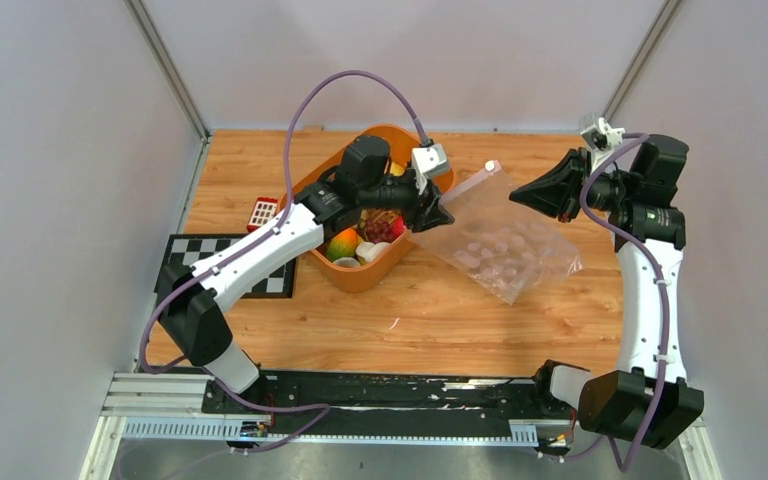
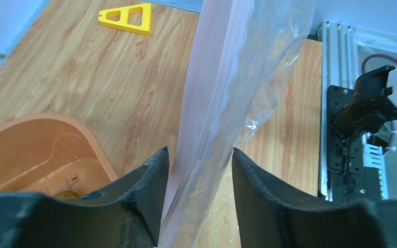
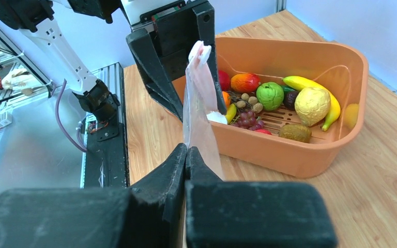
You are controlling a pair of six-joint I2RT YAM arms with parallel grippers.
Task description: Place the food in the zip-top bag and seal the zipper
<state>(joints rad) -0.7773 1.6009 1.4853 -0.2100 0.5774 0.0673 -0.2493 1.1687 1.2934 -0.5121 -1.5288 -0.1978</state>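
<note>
The bag (image 1: 500, 245) hangs stretched between the two grippers, just right of the basket (image 3: 289, 155) and over the table (image 1: 410, 320). It looks light, limp and slippery, so the stiffer zipper (image 2: 207, 103) is probably the surest hold. The right gripper (image 3: 186, 155) is pressed together on one bag edge. The left gripper (image 2: 200, 170) stands spread astride the zipper. The food (image 3: 270, 95) lies in the basket.
</note>
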